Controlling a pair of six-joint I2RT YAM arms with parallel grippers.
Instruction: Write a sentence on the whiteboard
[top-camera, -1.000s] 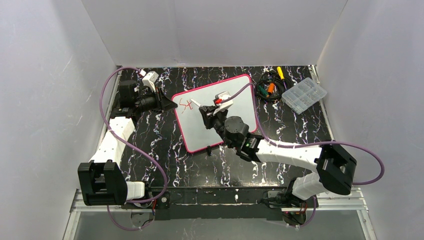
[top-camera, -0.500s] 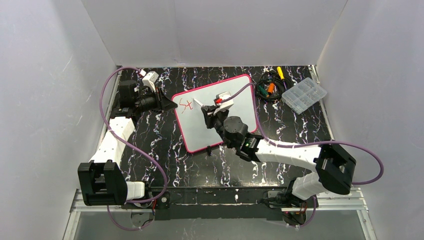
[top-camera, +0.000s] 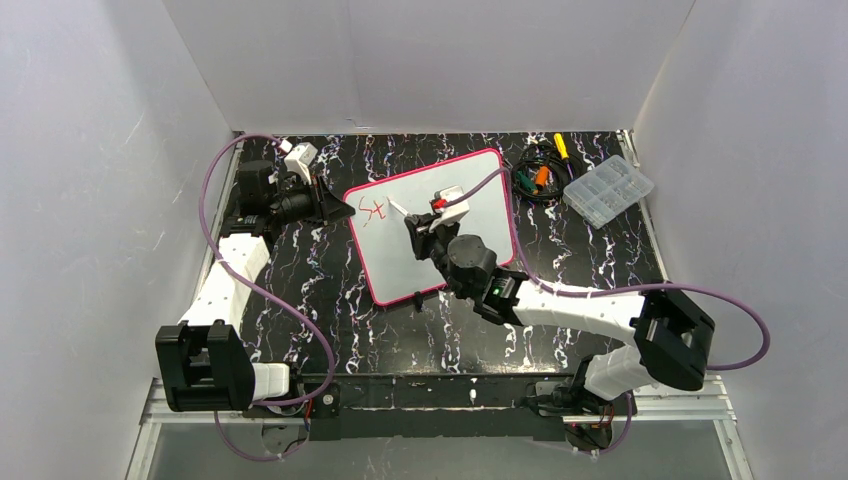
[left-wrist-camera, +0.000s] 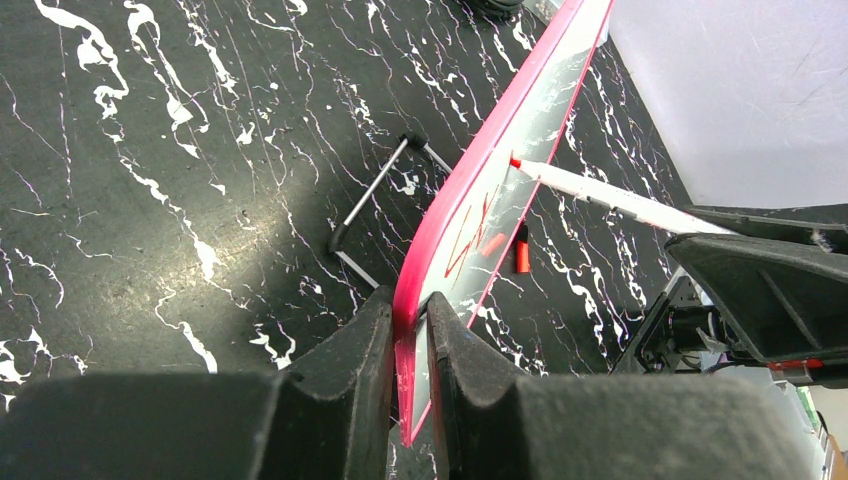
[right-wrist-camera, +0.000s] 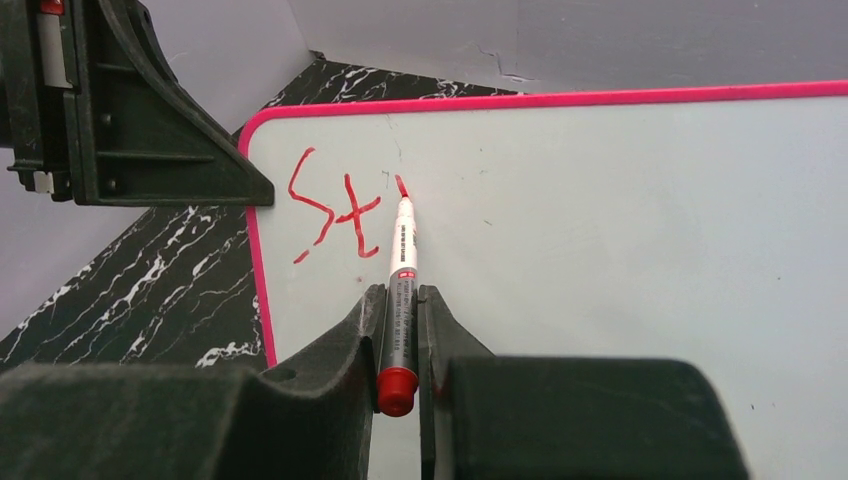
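**Right tool** (right-wrist-camera: 400, 300): fingers clamped on a red marker (right-wrist-camera: 404, 250), gripped near its tail so the barrel runs forward and the tip works clear of the fingers. The tip sits at the bottom of a short red stroke. It looks to be touching, though the angle does not settle it.

**Sentence** (right-wrist-camera: 335, 215): only begun, reading "St" plus that stroke, at the board's far-left corner. By judgement, most of it is yet to be written.

**Whiteboard** (right-wrist-camera: 620, 260): pink-edged, set askew at mid-table under the right tool.

**Left tool** (left-wrist-camera: 410, 310): pinched shut on the board's left edge beside the lettering, one finger on each face. This is probably to keep the board from sliding under the marker's push.

**Table** (left-wrist-camera: 150, 150): black, white-veined; carries the board.

**Box** (top-camera: 608, 190): clear plastic, far right, well apart from the work.
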